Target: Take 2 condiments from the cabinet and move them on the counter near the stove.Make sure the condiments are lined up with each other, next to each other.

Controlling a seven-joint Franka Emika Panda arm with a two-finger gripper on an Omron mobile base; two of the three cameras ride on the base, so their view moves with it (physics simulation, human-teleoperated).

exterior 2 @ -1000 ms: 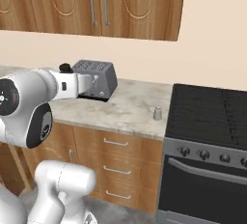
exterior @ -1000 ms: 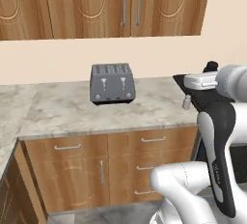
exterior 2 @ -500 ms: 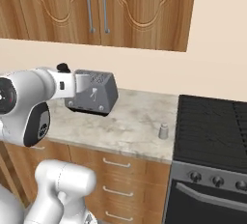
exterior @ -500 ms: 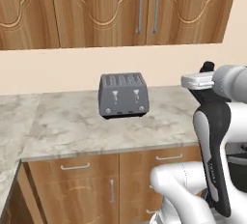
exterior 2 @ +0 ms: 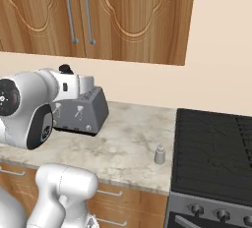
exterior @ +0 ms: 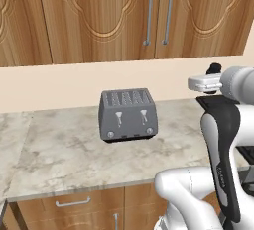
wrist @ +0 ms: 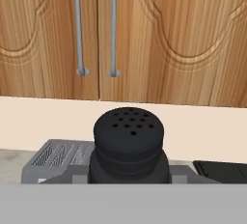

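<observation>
The matte black shaker [wrist: 128, 138] sits right in front of the hand camera, its holed cap towards me, with my gripper [wrist: 128, 174] shut on it. From the base its dark cap [exterior: 214, 68] [exterior 2: 64, 69] pokes above my white hand, which hangs over the counter [exterior: 59, 149] to the right of the toaster. The light grey shaker [exterior 2: 159, 155] stands upright on the counter close to the left edge of the stove [exterior 2: 216, 148]. The cabinet [exterior: 149, 16] above has both doors shut, its silver bar handles [wrist: 79, 25] side by side.
A grey four-slot toaster [exterior: 128, 115] [exterior 2: 81, 111] stands on the counter against the wall, just beyond and below my hand. Drawer units [exterior: 74, 204] run under the worktop. Bare stone [exterior 2: 128, 143] lies between the toaster and the grey shaker.
Both base views have shifted, so the cameras moved: the toaster and cabinet doors now sit lower and larger in frame. My hand with the black shaker stays high, level with the wall strip.
</observation>
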